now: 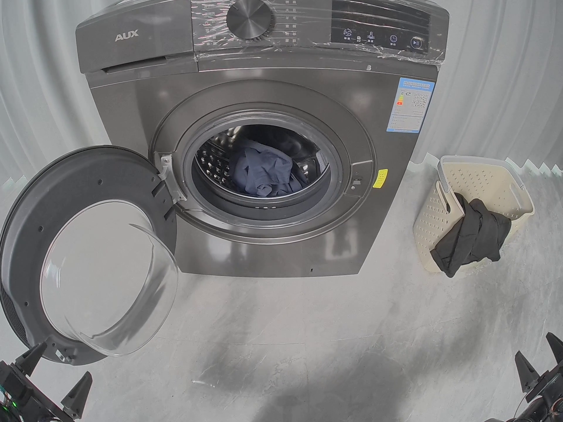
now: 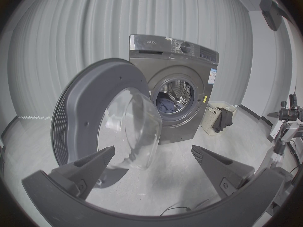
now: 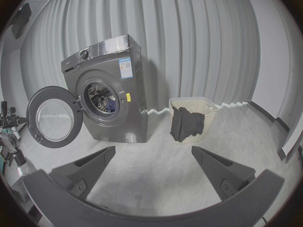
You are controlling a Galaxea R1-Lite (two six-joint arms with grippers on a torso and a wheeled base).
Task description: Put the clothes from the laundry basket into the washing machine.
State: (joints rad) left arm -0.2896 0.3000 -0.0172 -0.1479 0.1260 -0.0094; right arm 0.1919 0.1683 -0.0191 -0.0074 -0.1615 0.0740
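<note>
Left gripper [image 1: 57, 370] sits low at the near left with its fingers spread apart, just in front of the lower edge of the open door [image 1: 88, 247]. In the left wrist view, bare floor [image 1: 305, 323] shows between its fingers. Right gripper [image 1: 538, 354] is low at the near right, fingers likewise apart, clamped on nothing. Washing machine [image 1: 258, 89] stands straight ahead, its door swung fully open to the robot's left with the glass bowl facing out. One blue garment [image 1: 264, 171] lies inside the drum [image 1: 212, 159], bunched toward the front lip. Laundry basket [image 1: 498, 177], cream and perforated, stands on the floor near the machine's right side. A dark garment [image 1: 472, 238] hangs over the basket's near rim, partly inside and partly draped down the outer wall. That garment is well apart from both grippers. It lies ahead of the right gripper and slightly inboard, with open floor between them. The left gripper is farther from it, across the machine's front. Neither gripper touches cloth, basket or machine.
</note>
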